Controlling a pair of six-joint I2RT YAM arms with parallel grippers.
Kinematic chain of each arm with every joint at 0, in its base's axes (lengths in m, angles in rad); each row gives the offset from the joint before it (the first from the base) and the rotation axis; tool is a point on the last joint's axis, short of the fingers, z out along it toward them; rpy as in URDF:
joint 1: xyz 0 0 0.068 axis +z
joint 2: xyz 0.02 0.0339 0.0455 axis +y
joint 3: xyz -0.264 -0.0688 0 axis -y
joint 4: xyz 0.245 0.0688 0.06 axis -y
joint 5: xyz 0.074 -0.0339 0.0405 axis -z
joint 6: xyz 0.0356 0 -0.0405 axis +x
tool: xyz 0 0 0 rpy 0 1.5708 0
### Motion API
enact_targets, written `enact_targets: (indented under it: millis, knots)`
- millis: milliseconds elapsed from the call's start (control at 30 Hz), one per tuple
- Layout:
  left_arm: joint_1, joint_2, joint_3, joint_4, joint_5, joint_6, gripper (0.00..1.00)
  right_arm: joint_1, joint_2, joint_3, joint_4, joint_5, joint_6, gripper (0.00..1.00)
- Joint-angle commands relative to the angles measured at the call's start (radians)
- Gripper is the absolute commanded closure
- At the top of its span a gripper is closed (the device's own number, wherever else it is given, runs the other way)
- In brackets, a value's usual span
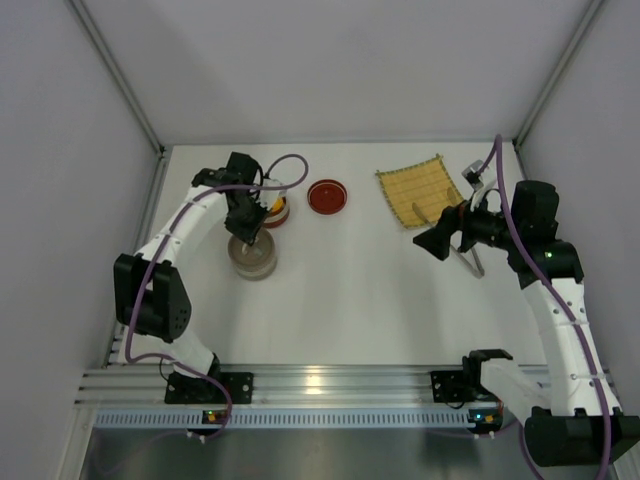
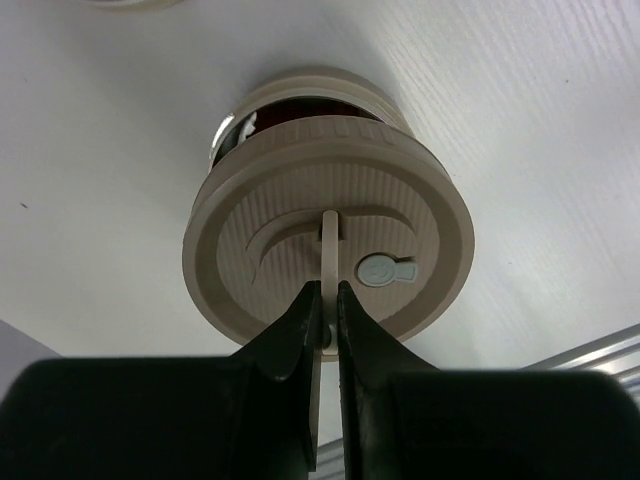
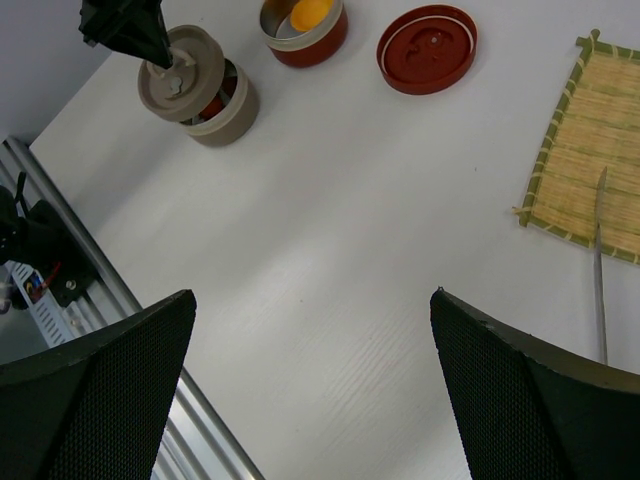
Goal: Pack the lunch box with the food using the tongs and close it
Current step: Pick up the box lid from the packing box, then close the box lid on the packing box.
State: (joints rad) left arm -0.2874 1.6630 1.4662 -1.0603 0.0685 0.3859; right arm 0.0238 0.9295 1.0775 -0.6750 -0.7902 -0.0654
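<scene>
Your left gripper (image 2: pixel 328 292) pinches the beige lid (image 2: pixel 420 225) by its thin handle (image 2: pixel 329 235), likely to fit it on the tin (image 2: pixel 312 80); your right gripper (image 3: pixel 312 300) hangs wide open.

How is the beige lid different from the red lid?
The left pincer pinches the beige lid by its handle; nothing touches the red lid. The beige lid sits askew over its tin; the red lid lies flat on the table. Both are round.
</scene>
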Motion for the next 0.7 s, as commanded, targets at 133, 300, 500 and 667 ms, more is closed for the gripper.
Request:
enact_targets:
  millis: [133,300,500,667]
  knots:
    - [0.014,-0.084,-0.013,0.006,0.001,-0.369,1.00,-0.013,-0.017,0.010,0.054,-0.015,-0.005,0.01]
    - [0.014,-0.138,-0.079,0.052,-0.189,-0.580,1.00,-0.015,-0.008,0.007,0.052,-0.020,-0.008,0.01]
    - [0.014,-0.121,-0.144,0.069,-0.145,-0.679,1.00,-0.013,-0.006,0.006,0.051,-0.018,-0.005,0.01]
    - [0.016,-0.095,-0.136,0.111,-0.098,-0.700,1.00,-0.013,-0.008,0.004,0.045,-0.018,-0.011,0.01]
